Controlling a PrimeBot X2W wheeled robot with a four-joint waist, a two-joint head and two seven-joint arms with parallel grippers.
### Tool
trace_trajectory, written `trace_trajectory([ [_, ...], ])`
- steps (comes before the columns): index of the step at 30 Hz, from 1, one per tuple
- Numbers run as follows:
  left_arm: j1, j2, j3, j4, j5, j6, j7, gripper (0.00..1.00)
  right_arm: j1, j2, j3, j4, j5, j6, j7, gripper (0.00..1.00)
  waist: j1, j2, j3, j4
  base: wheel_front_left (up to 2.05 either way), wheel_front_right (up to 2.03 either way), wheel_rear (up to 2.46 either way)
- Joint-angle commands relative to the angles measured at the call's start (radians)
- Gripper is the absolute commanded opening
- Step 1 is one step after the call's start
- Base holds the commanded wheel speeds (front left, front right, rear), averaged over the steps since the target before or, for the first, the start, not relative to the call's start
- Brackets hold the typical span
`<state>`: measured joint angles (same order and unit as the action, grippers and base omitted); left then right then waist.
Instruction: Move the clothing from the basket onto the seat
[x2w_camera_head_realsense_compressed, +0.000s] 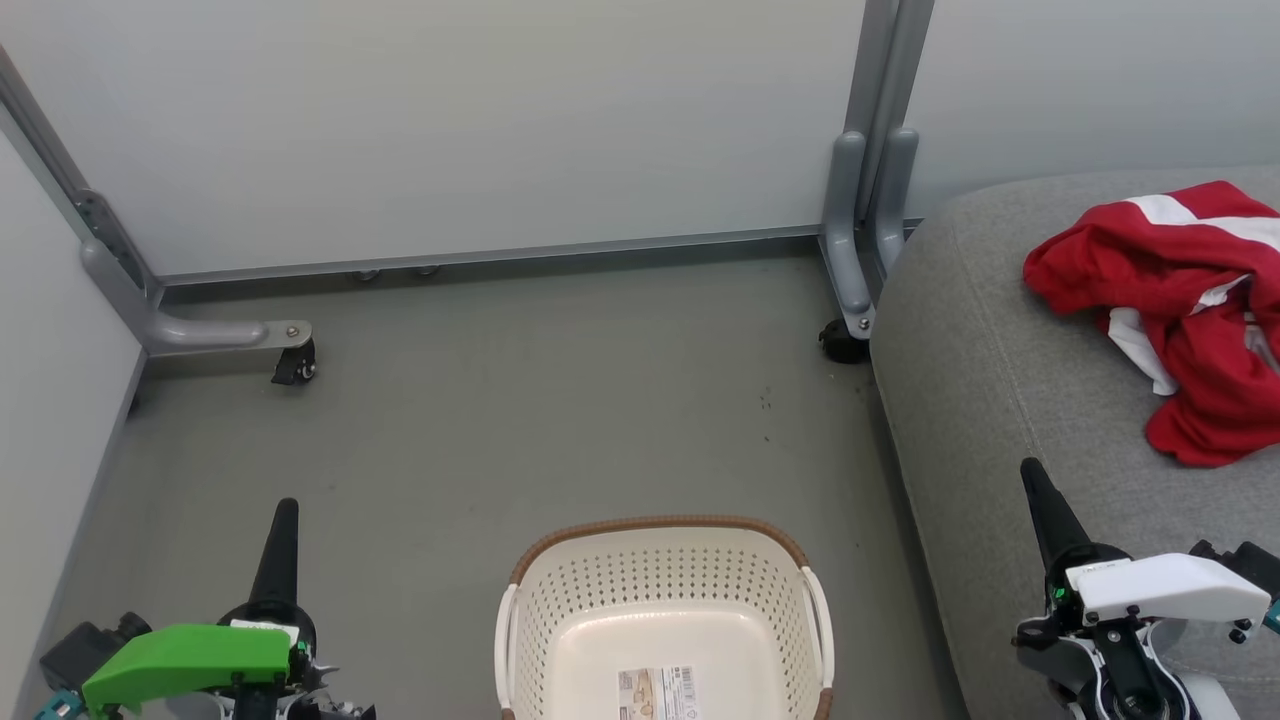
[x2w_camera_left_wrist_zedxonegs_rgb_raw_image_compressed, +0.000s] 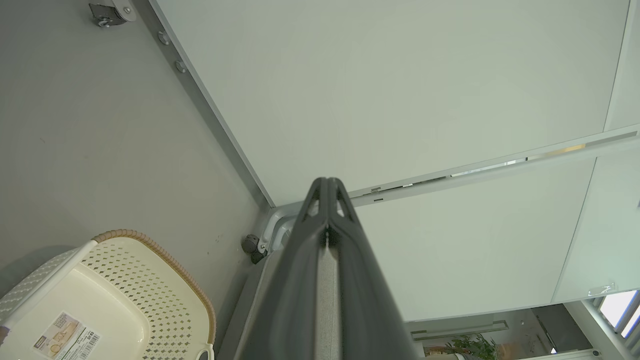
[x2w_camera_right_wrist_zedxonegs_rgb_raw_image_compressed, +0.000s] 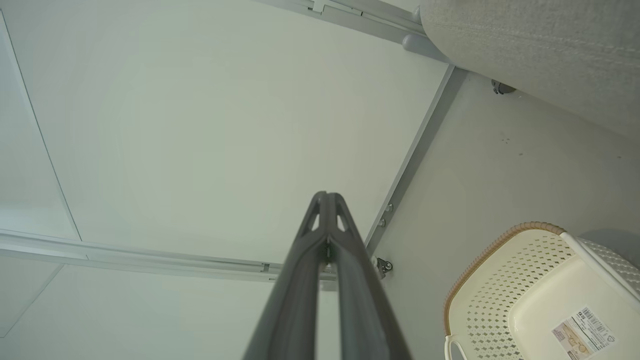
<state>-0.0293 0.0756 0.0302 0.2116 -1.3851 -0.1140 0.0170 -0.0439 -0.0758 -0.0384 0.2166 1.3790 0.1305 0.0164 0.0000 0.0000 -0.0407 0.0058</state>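
While our left fingers and right fingers are clenched empty, the basket sits on grey floor before pale wall panels, clothing heaped on the seat.

My head camera looks forward and down at the floor, with the basket nearest and the seat on my right. Each wrist camera sits low, looking along my left hand or right hand towards the partition wall. All three views share the basket.
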Motion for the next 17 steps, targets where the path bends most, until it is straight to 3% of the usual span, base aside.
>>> trace_trajectory([
  [1, -0.025, 0.005, 0.007, 0.001, -0.025, -0.005, 0.005, 0.00, -0.019, -0.003, -0.005, 0.000, 0.024, 0.000, 0.007, 0.00, 0.0000, 0.0000, 0.002, 0.000, 0.00, 0.00, 0.00],
  [17, -0.059, 0.002, 0.032, 0.018, -0.154, -0.012, 0.044, 0.00, -0.049, -0.001, -0.028, 0.015, 0.156, 0.000, 0.044, 0.00, 0.0000, 0.0000, 0.023, -0.003, 0.00, 0.00, 0.00],
])
